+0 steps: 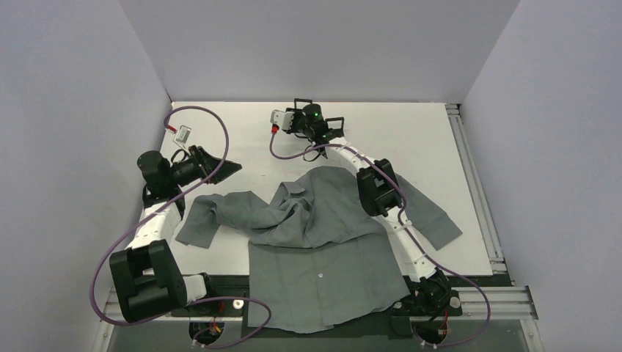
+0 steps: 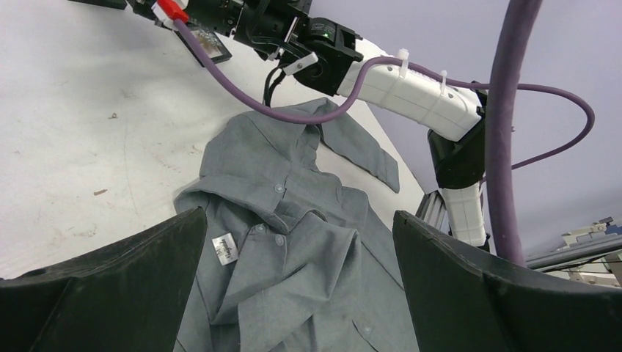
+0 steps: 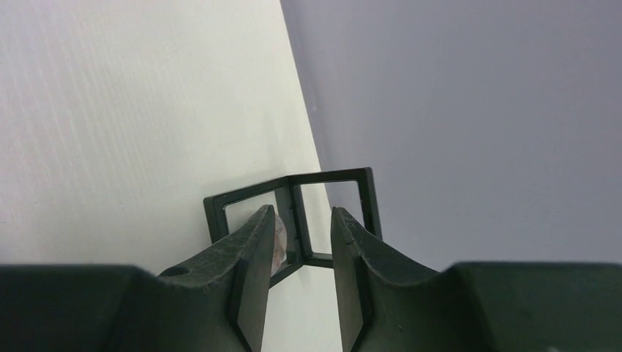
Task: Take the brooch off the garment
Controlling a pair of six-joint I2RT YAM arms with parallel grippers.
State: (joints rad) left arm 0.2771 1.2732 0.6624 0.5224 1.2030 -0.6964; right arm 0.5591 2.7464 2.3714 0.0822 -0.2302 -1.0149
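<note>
The grey garment [image 1: 323, 257] lies crumpled in the middle of the table, collar toward the back; it also shows in the left wrist view [image 2: 308, 264]. My left gripper [image 1: 220, 167] is open and empty, held above the table just left of the shirt [image 2: 299, 224]. My right gripper [image 1: 302, 110] is stretched to the back wall. Its jaws stand a little apart with nothing between them [image 3: 302, 242]. The brooch [image 3: 279, 238], a small round reddish disc, shows partly behind one finger, inside an open black box [image 3: 293, 194]. I cannot tell whether it touches the finger.
The open black box [image 1: 301, 101] stands where the table meets the back wall. The right arm [image 1: 378, 191] crosses over the shirt's right sleeve. Purple cables loop beside both arms. A metal rail [image 1: 477, 191] runs along the table's right edge.
</note>
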